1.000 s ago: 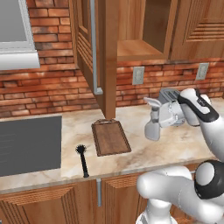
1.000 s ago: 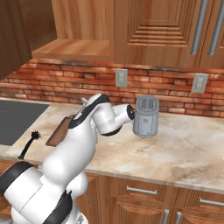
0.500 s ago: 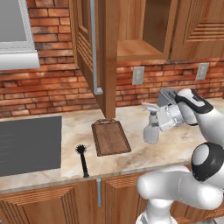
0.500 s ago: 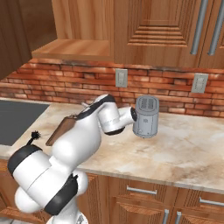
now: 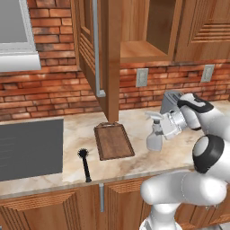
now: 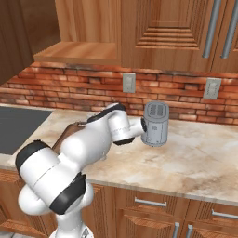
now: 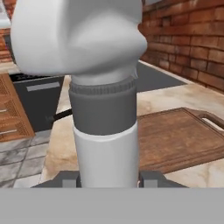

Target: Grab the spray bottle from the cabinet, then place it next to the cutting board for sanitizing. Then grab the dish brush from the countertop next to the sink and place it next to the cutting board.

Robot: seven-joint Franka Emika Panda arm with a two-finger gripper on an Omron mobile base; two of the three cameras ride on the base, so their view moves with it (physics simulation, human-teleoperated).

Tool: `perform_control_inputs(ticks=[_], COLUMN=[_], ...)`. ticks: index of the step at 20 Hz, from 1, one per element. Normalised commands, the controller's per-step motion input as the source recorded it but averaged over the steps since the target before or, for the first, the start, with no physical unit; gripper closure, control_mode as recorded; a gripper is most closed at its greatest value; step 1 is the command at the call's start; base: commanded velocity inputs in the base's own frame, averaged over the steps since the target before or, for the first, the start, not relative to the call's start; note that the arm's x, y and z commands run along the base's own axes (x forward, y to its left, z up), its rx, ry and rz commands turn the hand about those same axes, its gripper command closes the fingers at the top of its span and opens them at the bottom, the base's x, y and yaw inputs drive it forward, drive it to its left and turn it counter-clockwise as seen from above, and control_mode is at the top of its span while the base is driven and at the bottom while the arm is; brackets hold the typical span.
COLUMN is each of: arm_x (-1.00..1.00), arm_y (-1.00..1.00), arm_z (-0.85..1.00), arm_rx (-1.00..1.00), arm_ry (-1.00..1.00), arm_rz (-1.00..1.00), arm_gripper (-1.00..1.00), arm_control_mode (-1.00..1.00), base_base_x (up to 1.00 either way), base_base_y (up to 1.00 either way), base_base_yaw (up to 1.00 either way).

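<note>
The white arm rises from the base at about 5 o'clock of the left base view, bends at a dark elbow joint, and reaches toward 9 o'clock. The wrist is turned so that the hand lies almost level. The pincer [image 5: 162,127] is closed on the spray bottle [image 5: 155,137], with one finger on each side of its neck. In the hand view the two dark fingertips [image 7: 70,178] press against the bottle's sides.
</note>
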Motion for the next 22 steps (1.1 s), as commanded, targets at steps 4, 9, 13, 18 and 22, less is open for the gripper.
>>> perform_control_inputs(ticks=[4, 9, 13, 18, 22], arm_x=[0.00, 0.00, 0.00, 0.00, 0.00], arm_y=[0.00, 0.00, 0.00, 0.00, 0.03], arm_z=[-0.26, -0.28, -0.26, -0.28, -0.29], arm_rx=[0.01, 0.01, 0.01, 0.00, 0.00], arm_ry=[-0.01, -0.03, -0.04, -0.04, -0.02], arm_rz=[0.06, 0.05, 0.05, 0.05, 0.03], arm_gripper=[1.00, 1.00, 1.00, 1.00, -1.00], arm_control_mode=[-1.00, -1.00, -1.00, -1.00, -1.00], base_base_x=[0.00, 0.00, 0.00, 0.00, 0.00], base_base_y=[0.00, 0.00, 0.00, 0.00, 0.00], base_base_yaw=[0.00, 0.00, 0.00, 0.00, 0.00])
